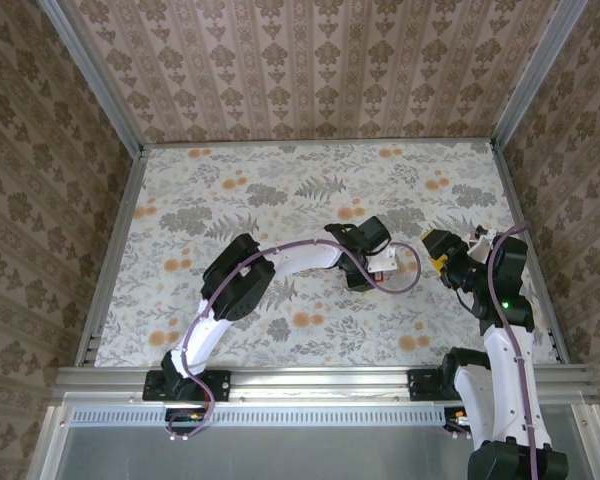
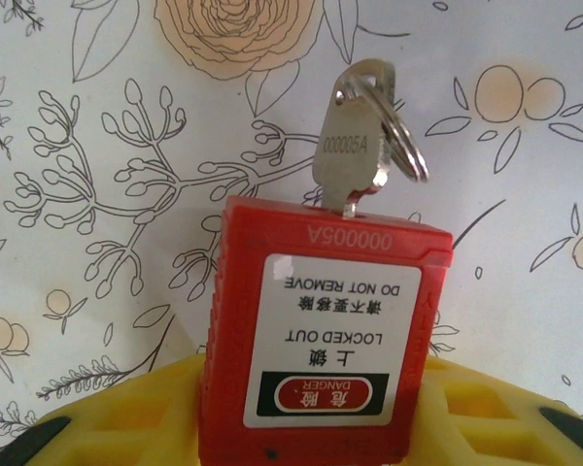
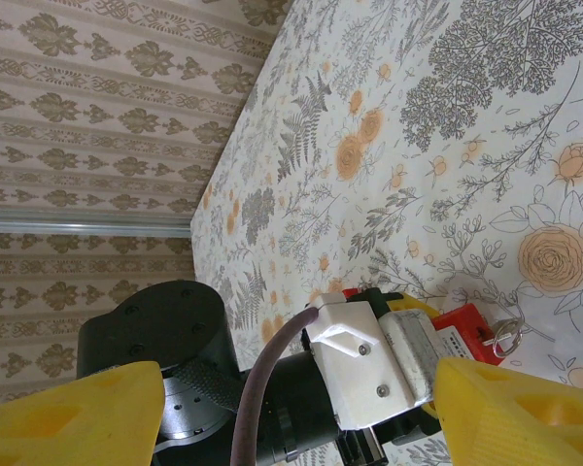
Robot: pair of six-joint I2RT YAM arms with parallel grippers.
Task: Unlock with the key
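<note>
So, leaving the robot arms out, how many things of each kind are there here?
red padlock: 1
key: 1
key ring: 1
Total: 3

Padlock (image 2: pixel 316 340) betw. left gripper (image 2: pixel 306 419) fingers; key (image 2: pixel 348 155) w/ ring (image 2: pixel 408 136) in its far end; counter (image 2: pixel 78 146) beneath. Right gripper (image 1: pixel 440 252) just right.

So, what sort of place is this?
Likely a staged robot test booth: wallpapered panels in a metal frame, a floral-covered table, and the left arm and right arm bolted at its near edge.
</note>
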